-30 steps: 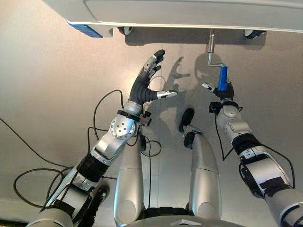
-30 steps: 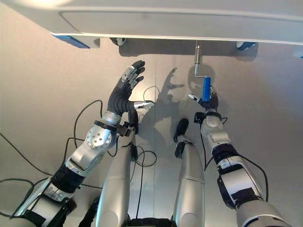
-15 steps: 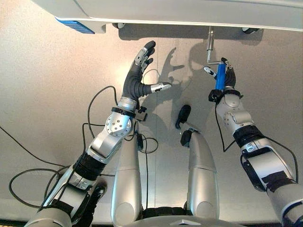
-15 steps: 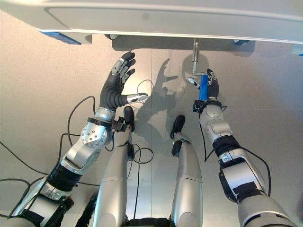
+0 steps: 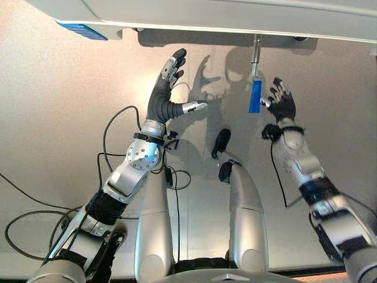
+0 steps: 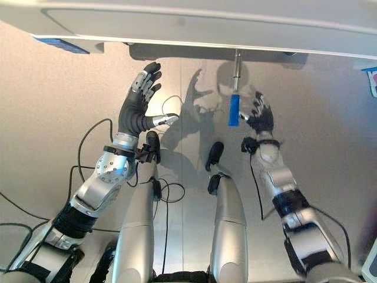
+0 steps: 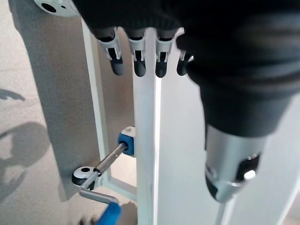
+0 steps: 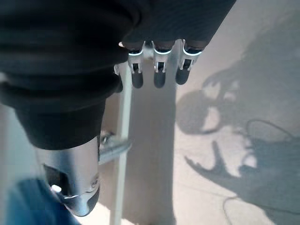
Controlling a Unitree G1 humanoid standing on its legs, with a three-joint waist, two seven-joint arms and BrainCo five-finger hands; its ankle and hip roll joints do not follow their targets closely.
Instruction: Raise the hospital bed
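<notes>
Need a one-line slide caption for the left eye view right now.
Right hand open beside the blue crank handle under the bed; left hand raised open.

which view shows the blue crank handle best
The left eye view: the blue crank handle hangs whole below the bed, beside the open right hand. The right eye view matches. The left wrist view catches its tip; the right wrist view, a blur.

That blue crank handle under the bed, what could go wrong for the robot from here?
The right hand is open beside the blue crank handle, not gripping it, so the next reach could miss or knock the handle aside. The handle hangs from a thin metal crank arm under the white bed frame, so it may swing away when touched. The left hand is open close below the frame and could bump it.
</notes>
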